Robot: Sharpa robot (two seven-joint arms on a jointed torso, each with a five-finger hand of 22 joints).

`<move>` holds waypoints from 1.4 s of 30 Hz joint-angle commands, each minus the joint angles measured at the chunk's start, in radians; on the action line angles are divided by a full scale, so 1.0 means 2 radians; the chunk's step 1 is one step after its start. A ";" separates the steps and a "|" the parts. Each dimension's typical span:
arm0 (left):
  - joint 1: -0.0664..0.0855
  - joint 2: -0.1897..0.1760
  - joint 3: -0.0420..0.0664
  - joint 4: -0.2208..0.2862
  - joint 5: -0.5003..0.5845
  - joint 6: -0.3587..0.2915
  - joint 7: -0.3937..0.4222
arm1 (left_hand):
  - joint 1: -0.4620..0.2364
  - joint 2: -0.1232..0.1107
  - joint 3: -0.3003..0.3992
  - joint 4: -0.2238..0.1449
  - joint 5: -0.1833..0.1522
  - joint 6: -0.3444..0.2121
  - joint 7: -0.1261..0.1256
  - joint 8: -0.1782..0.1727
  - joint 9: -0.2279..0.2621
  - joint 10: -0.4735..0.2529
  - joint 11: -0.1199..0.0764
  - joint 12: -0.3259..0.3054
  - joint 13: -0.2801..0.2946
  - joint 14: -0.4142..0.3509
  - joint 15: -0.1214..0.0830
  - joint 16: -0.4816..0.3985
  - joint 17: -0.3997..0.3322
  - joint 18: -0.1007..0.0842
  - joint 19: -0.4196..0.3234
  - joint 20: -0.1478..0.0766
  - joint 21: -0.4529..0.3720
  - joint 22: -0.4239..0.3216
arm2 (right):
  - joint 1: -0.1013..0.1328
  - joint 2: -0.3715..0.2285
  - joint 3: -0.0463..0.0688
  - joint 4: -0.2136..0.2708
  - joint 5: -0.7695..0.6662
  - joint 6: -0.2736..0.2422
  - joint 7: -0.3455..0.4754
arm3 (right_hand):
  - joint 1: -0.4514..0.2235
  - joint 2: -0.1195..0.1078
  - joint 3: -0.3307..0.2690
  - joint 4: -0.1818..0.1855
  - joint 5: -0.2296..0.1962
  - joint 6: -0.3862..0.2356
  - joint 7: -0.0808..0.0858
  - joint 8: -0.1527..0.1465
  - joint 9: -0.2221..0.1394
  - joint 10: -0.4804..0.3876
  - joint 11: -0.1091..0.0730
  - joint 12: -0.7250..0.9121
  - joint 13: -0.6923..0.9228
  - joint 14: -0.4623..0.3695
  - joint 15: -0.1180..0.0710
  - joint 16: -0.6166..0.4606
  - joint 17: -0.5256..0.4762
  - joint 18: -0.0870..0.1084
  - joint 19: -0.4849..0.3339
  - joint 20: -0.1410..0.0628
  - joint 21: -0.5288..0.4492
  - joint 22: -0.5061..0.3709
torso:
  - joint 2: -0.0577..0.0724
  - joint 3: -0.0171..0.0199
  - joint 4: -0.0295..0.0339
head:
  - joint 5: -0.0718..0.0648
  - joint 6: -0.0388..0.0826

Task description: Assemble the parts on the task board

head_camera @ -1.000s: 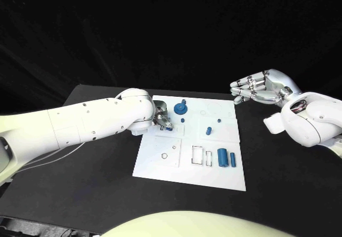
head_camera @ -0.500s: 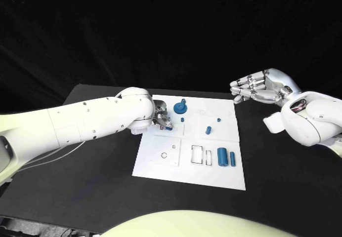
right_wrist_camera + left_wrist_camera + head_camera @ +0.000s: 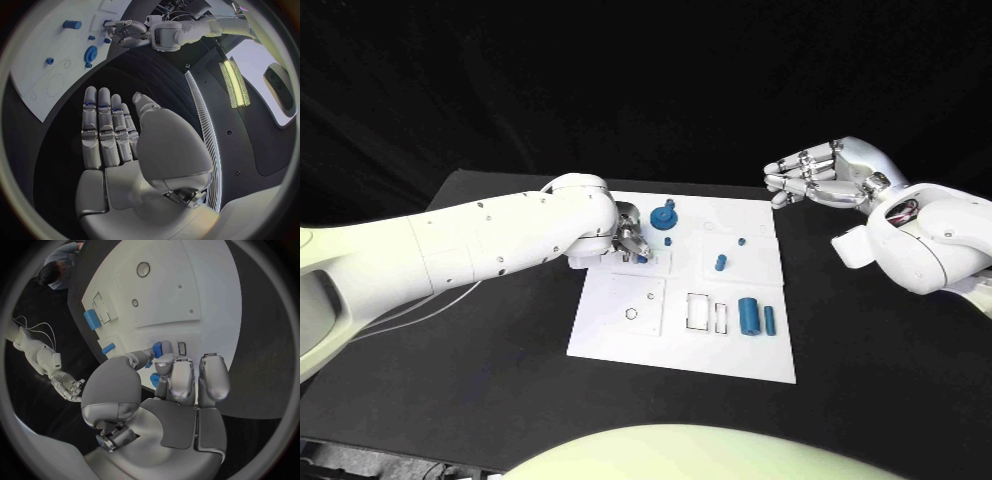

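Fingers of the left hand (image 3: 626,240) curl down onto the board (image 3: 632,340), pinching a small blue part (image 3: 157,349) at their tips, just beside a rectangular slot. More parts lie beyond them: a round knob (image 3: 664,215), a peg (image 3: 721,264) and two cylinders (image 3: 750,317). Well clear of the board, the right hand (image 3: 816,180) hovers over the black table (image 3: 473,380), fingers straight and close together, holding nothing.

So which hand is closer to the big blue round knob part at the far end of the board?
Left. The left hand is on the task board right beside the round knob part; the right hand hangs off the board's far right corner, over the table.
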 commanded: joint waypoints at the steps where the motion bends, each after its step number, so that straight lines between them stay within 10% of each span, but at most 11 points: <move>1: -0.003 0.004 -0.002 -0.002 0.013 0.028 -0.006 | 0.002 0.009 0.072 -0.069 0.002 -0.002 -0.003 0.000 0.001 0.001 -0.001 0.001 0.000 0.005 -0.003 0.003 0.000 -0.009 0.003 0.000 0.003 0.000 | 0.000 0.000 0.000 0.000 0.000 0.004 0.001 | -0.006 0.001 -0.001 0.002 0.003 -0.003 0.001 -0.001 -0.001 -0.003 0.000 0.000 0.000 -0.002 0.000 -0.001 -0.001 0.004 0.001 0.002 -0.003 0.000 | 0.000 0.0001 0.0008 | 0.000 -0.001; 13: -0.003 0.007 -0.002 -0.004 0.014 0.033 -0.007 | -0.015 0.005 0.059 -0.066 0.001 0.000 -0.005 0.005 0.004 0.003 -0.001 0.004 0.002 0.005 -0.004 0.003 0.000 -0.009 0.004 -0.001 0.004 0.002 | 0.000 0.000 0.000 0.000 0.000 0.006 0.000 | -0.006 0.001 -0.001 0.002 0.003 -0.003 0.001 -0.001 -0.001 -0.003 0.000 0.000 0.000 -0.002 0.000 -0.001 -0.001 0.004 0.001 0.002 -0.003 0.000 | 0.000 -0.0003 0.0008 | -0.003 -0.002; 22: -0.003 0.002 -0.001 -0.003 0.011 0.022 -0.007 | -0.089 -0.025 -0.060 -0.002 0.000 0.014 -0.007 0.004 -0.001 0.003 -0.002 0.010 0.006 0.005 -0.004 0.003 -0.001 -0.010 0.006 -0.002 0.005 0.005 | 0.000 0.000 0.000 -0.001 0.000 0.005 0.000 | -0.006 0.000 -0.001 0.002 0.003 -0.004 0.001 -0.001 -0.001 -0.003 0.000 0.000 -0.001 -0.002 0.000 -0.002 -0.001 0.004 0.001 0.002 -0.004 -0.001 | 0.000 -0.0007 0.0010 | -0.004 0.000; 42: -0.001 -0.019 0.007 0.017 0.012 -0.016 -0.005 | -0.053 -0.011 -0.190 0.063 0.001 0.017 -0.009 0.002 -0.007 0.001 -0.004 0.015 0.010 0.005 -0.006 0.003 -0.001 -0.012 0.011 -0.004 0.008 0.014 | -0.001 -0.001 0.000 -0.003 0.006 0.006 -0.001 | -0.009 -0.003 -0.003 0.002 0.003 -0.007 0.003 -0.003 -0.002 -0.007 0.002 -0.001 -0.001 -0.006 0.002 -0.003 -0.001 0.003 -0.001 0.003 -0.005 -0.004 | 0.000 -0.0004 0.0011 | -0.006 0.001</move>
